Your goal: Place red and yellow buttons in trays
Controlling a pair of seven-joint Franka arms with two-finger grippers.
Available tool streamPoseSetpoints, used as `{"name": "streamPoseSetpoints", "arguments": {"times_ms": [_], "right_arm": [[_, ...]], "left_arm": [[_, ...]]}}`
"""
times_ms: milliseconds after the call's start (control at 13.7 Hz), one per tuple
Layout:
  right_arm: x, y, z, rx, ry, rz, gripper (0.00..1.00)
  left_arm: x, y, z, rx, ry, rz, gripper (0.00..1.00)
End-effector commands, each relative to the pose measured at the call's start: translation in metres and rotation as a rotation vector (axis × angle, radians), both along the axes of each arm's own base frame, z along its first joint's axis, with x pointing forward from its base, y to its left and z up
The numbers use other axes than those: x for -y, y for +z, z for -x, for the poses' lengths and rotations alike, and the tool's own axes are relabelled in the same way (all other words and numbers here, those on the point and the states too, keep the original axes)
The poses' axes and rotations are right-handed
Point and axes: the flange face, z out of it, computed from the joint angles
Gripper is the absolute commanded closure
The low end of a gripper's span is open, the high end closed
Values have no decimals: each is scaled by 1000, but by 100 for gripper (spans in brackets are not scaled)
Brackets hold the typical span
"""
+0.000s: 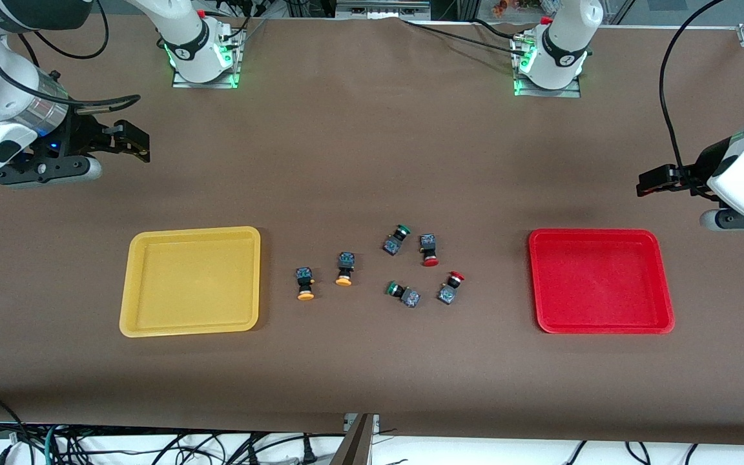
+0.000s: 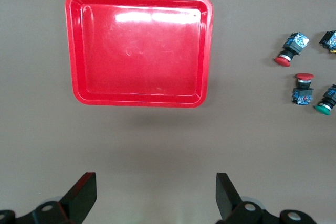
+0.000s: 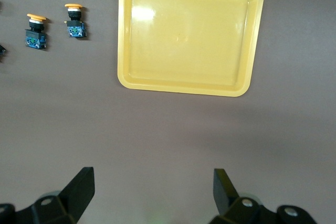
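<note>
The red and yellow buttons (image 1: 378, 271) are grouped on the surface (image 1: 372, 161) between the two trays: two yellow-capped ones toward the yellow tray (image 1: 191, 281), two red-capped ones toward the red tray (image 1: 600, 281), with two green-capped switches (image 1: 396, 239) among them. Both trays are seen empty. The left end effector (image 2: 157, 195) is held above bare surface near the red tray, fingers spread wide, nothing gripped. The right end effector (image 3: 155, 192) is held likewise near the yellow tray, spread and empty.

Buttons (image 1: 382, 268) between trays (image 1: 191, 281) (both bare)
</note>
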Motion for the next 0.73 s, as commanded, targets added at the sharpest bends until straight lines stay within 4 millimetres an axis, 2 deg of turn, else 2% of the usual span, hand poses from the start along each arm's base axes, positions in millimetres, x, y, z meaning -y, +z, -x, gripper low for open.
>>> {"name": "streamPoseSetpoints", "arguments": {"times_ms": [0,73,146,293,366,439,585,659], "right_arm": [[-5,-4,3,-3,16,-21,0],[-8,-17,1,-23,17,-28,0],[-18,-38,-5,-26,2,-57,0],[-49,-94,-36,-19,21,-52,0],[-67,-128,-52,-9,30,-45,0],[-94,-156,-60,17,22,-46,0],[-146,-229,-75,63,-57,-65,0],[-170,-262,-84,104,-79,-68,1]], "left_arm": [[0,5,-5,11,-1,32,0],[0,5,-5,11,-1,32,0],[0,5,-5,11,-1,32,0],[0,5,-5,11,-1,32,0],[0,5,-5,11,-2,31,0],[-1,3,-6,7,1,30,0],[1,-2,-8,1,-3,29,0],[0,-15,-12,-17,-4,25,0]]}}
